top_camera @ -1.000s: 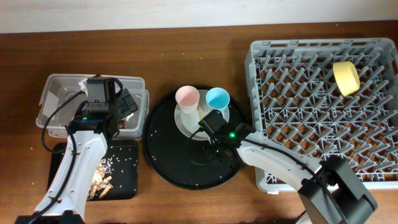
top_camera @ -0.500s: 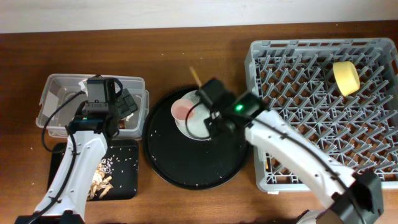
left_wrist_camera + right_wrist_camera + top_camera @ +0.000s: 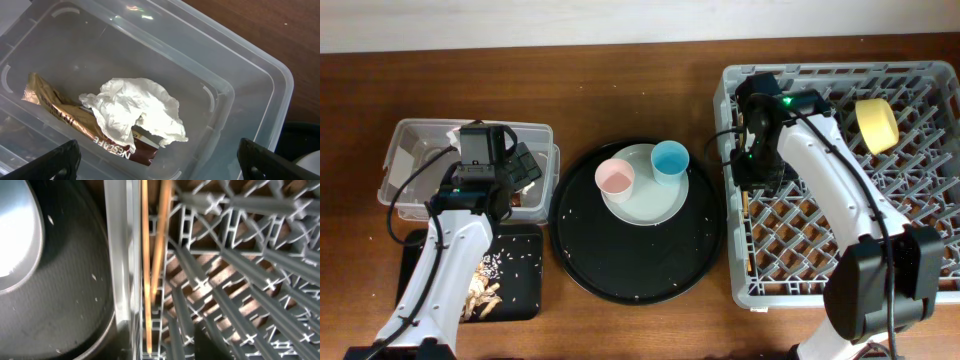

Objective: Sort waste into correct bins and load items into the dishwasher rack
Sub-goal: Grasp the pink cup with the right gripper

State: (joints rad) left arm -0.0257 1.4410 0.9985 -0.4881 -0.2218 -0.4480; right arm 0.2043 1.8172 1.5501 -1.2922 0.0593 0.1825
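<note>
The wooden chopstick pair [image 3: 749,232] lies along the left inner wall of the grey dishwasher rack [image 3: 840,75]. My right gripper [image 3: 758,172] is above its far end and is opening; its fingers are hidden. In the right wrist view the chopsticks [image 3: 148,265] run beside the rack wall [image 3: 117,255]. My left gripper [image 3: 160,170] hangs open and empty over the clear box [image 3: 410,140], which holds the white napkin [image 3: 137,112] and the brown wrapper [image 3: 70,117]. The pink cup [image 3: 616,178] and blue cup [image 3: 669,160] stand on the pale plate [image 3: 655,205]. The yellow bowl [image 3: 876,125] is in the rack.
The plate sits on a large round black tray [image 3: 630,265] between the box and the rack. The shallow black tray [image 3: 520,290] at front left holds food scraps and rice [image 3: 485,290].
My right arm lifted the chopsticks from the round tray, carried them over the plate, and now has them down in the rack's left edge. The left arm has not moved.
</note>
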